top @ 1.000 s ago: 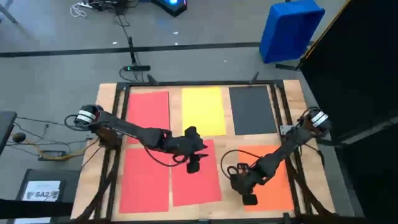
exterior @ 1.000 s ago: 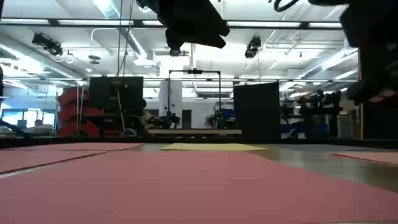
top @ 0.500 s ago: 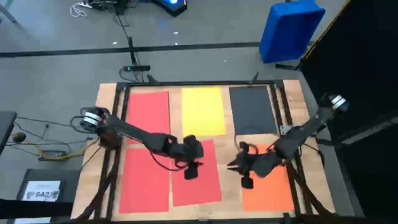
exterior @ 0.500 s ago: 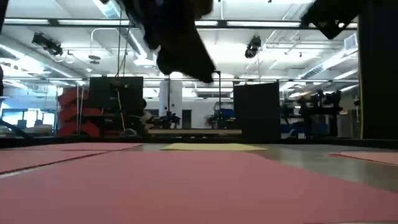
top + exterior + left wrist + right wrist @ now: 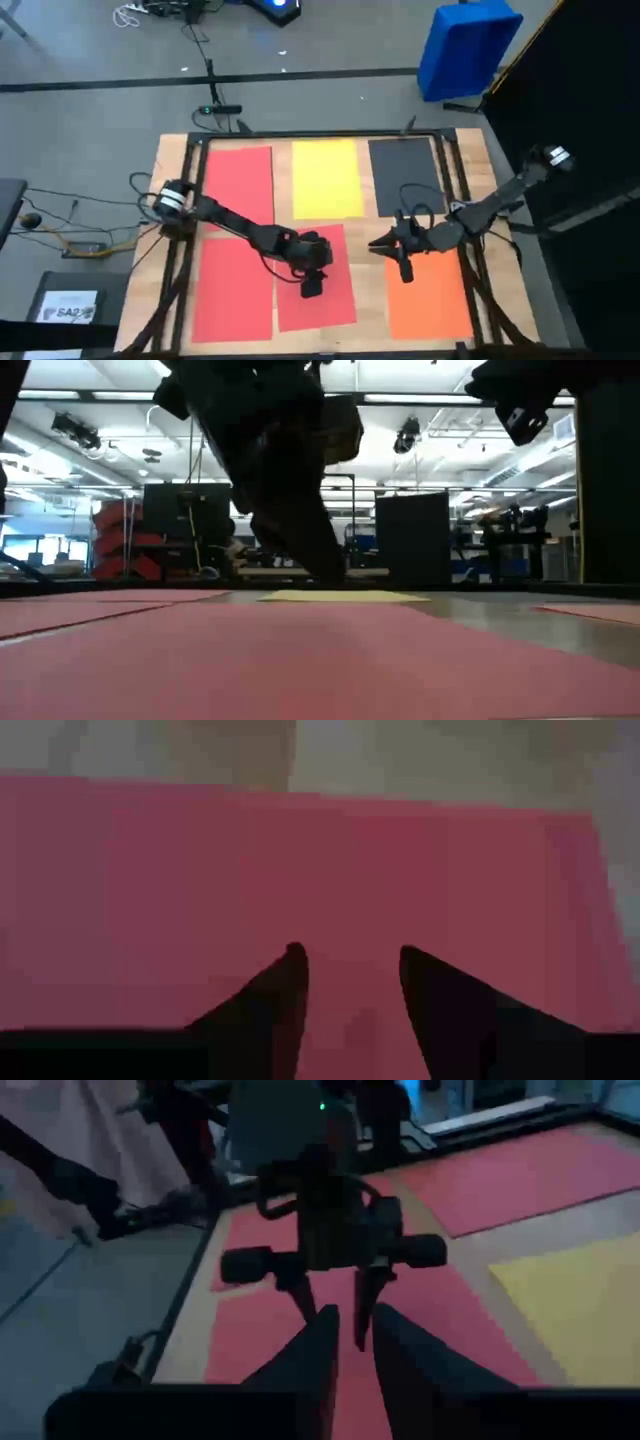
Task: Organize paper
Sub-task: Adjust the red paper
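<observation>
The left gripper (image 5: 312, 287) is hanging low over the middle red sheet (image 5: 318, 290) in the table's near row, its two dark fingers (image 5: 285, 995) standing spread with only red paper showing in the gap between them and nothing pinched. Another red sheet (image 5: 233, 290) is lying just beside those jaws, toward the left arm's base, and a third red sheet (image 5: 238, 185) is sitting farther off in the far row. The yellow sheet (image 5: 327, 178) is lying beyond the jaws, with the dark grey sheet (image 5: 405, 177) next to it. The right gripper (image 5: 405, 268) is hovering empty at the far inner corner of the orange sheet (image 5: 428, 295), its fingers (image 5: 312, 1342) nearly pressed together, pointing across toward the left gripper.
</observation>
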